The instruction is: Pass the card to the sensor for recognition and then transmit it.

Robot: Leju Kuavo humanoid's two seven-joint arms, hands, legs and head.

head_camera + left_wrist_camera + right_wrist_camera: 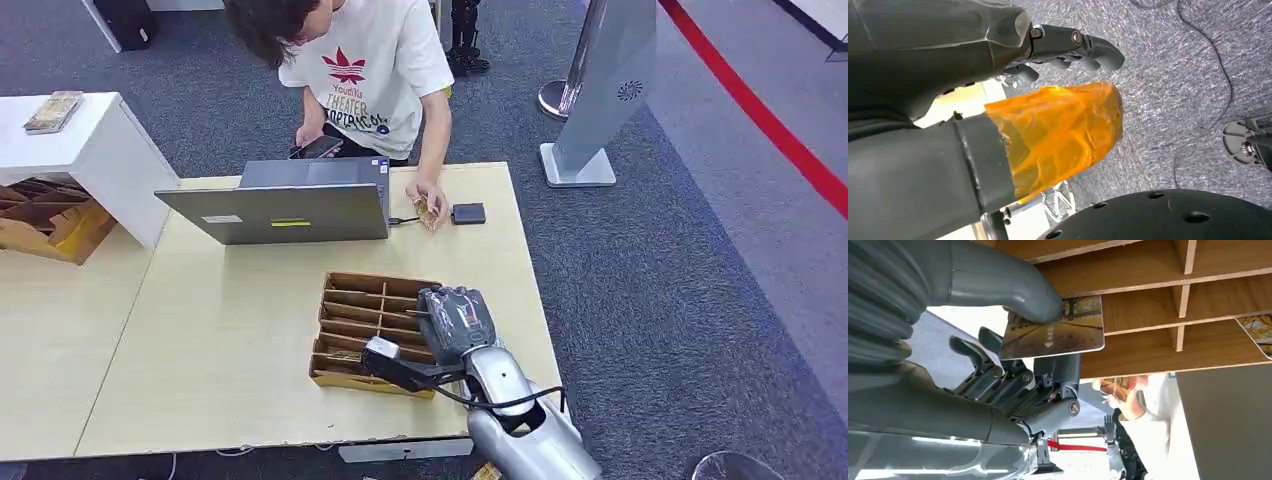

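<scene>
A card [1055, 335] is held in the right hand [455, 322], pinched at one end between thumb and fingers [1003, 382], over the far right part of the wooden divider tray [350, 345] on the worktop [230, 340]. The card is judged thin, stiff, light and slick, so it is best taken by its edge, as here. The left hand [1068, 47] is seen over carpet with fingers curled on nothing, while the black sensor [468, 213] lies near the far right edge beside a person's hand [428, 205].
</scene>
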